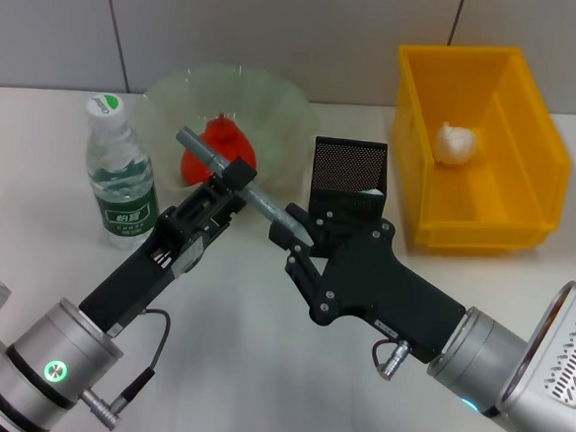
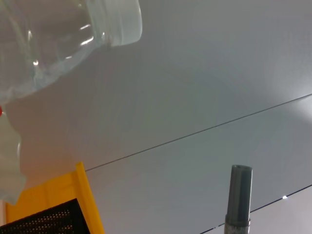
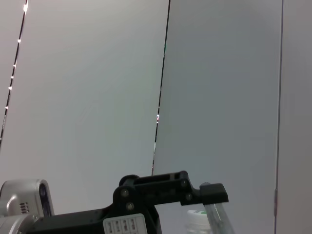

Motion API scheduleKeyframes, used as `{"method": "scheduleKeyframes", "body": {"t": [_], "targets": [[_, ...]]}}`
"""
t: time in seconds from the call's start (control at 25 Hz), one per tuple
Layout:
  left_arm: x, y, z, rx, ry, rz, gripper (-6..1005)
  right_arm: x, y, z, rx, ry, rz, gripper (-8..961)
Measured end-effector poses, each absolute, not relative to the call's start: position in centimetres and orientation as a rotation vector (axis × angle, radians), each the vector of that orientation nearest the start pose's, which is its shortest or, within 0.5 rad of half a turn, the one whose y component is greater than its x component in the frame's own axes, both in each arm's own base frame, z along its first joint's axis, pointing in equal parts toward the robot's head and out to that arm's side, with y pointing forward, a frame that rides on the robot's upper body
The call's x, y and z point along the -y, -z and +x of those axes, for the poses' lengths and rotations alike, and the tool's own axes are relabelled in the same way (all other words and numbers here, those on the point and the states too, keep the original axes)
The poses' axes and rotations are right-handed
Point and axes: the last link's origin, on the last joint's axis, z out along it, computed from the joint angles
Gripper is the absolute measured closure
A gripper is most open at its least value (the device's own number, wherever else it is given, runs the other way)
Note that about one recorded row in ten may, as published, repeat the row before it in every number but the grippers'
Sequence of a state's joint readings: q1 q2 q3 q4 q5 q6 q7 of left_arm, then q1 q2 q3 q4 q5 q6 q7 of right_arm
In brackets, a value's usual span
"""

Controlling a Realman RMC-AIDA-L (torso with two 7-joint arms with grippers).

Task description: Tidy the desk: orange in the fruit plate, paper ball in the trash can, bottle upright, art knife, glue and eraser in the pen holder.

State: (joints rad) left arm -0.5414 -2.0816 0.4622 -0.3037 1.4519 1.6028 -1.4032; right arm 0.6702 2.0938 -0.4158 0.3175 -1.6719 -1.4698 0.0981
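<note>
Clamped the art knife (image 1: 259, 199) mid-shaft in the left gripper (image 1: 229, 177), with its far end held in the right gripper (image 1: 302, 232) beside the pen holder (image 1: 349, 166); risked dropping it if released early.

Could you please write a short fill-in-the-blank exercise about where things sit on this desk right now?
1. The paper ball lies inside the yellow ____.
2. The orange rests in the pale green ____.
3. The bottle stands ____ on the desk, left of the fruit plate.
4. The grey rod-like tool spans between the left claw and the ____ claw, in front of the pen holder.

Missing words: trash can; fruit plate; upright; right
</note>
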Motion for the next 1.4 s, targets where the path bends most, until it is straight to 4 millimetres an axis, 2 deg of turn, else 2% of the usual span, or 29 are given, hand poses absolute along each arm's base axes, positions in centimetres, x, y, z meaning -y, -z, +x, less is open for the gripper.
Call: {"method": "scheduleKeyframes", "body": {"t": [0.24,0.36,0.44,0.56,0.6,0.64,0.68,0.76,0.8,0.84,0.88,0.96,1.12,1.2,1.4], "targets": [[-27.1,7.3,-24.4,1.684,1.791,-1.753,402,-28.4,10.8,20.4,-0.091,-1.093,-2.278,801],[-27.2,7.2,-24.5,1.679,1.789,-1.756,147,-28.3,10.7,20.4,-0.091,-1.095,-2.275,801],[-27.3,7.0,-24.6,1.657,1.781,-1.777,148,-28.4,10.5,20.4,-0.093,-1.107,-2.257,801],[-28.2,6.0,-24.6,1.519,1.728,-1.942,149,-28.3,10.1,20.5,-0.094,-1.127,-2.23,801],[-28.2,6.0,-24.6,1.519,1.728,-1.942,150,-28.3,10.1,20.5,-0.094,-1.127,-2.23,801],[-28.7,5.2,-24.4,1.401,1.681,-2.08,150,-28.1,9.9,20.6,-0.093,-1.137,-2.218,801],[-28.8,4.8,-24.4,1.344,1.658,-2.142,150,-28.1,9.9,20.6,-0.093,-1.14,-2.215,800],[-28.7,4.1,-24.4,1.226,1.605,-2.278,151,-27.9,9.8,20.8,-0.096,-1.141,-2.211,800],[-28.7,4.1,-24.4,1.226,1.605,-2.278,152,-27.9,9.8,20.8,-0.096,-1.141,-2.211,800],[-28.3,3.2,-24.5,1.096,1.544,-2.41,152,-27.9,9.7,21.0,-0.104,-1.138,-2.209,800],[-28.0,2.8,-24.6,1.038,1.512,-2.476,152,-27.9,9.7,21.1,-0.108,-1.137,-2.208,800],[-27.7,2.6,-24.7,0.989,1.489,-2.525,152,-27.8,9.7,21.2,-0.111,-1.137,-2.207,799],[-26.4,2.7,-24.9,0.687,1.214,-2.876,152,-27.5,9.1,21.7,-0.119,-1.15,-2.188,799],[-26.2,3.2,-25.4,0.573,1.093,-2.939,152,-27.8,8.2,22.4,-0.17,-1.189,-2.19,798],[-26.2,2.9,-26.7,0.461,0.96,-2.937,152,-28.4,6.8,23.1,-0.27,-1.251,-2.201,797]]}}
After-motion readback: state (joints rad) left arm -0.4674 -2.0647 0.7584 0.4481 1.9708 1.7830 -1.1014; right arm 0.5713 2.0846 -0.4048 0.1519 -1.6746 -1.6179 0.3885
